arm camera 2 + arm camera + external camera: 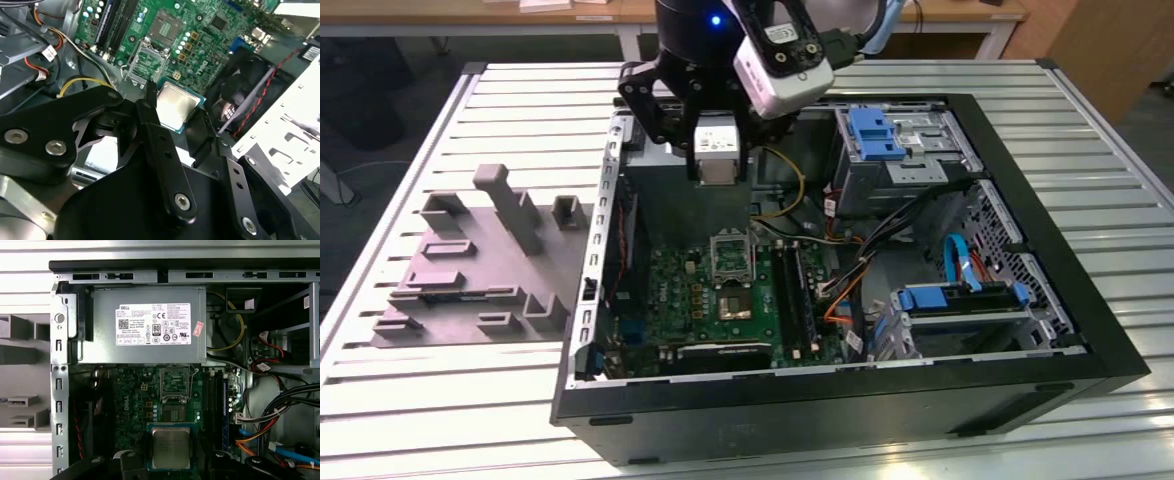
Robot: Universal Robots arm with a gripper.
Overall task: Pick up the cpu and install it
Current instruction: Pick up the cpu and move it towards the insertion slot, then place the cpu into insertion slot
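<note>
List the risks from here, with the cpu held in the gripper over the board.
1. The gripper pinches the cpu by its edges above the green board; a slip could drop it there.
2. The socket lies open beside the memory slots; an offset or tilted landing might damage it or knock them.

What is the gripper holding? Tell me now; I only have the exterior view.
Observer: The cpu. In the second wrist view the gripper is closed on its edges, with the metal top showing.
Operator: Report the socket.
Observer: In the first wrist view the socket is empty and its metal frame stands open.
</note>
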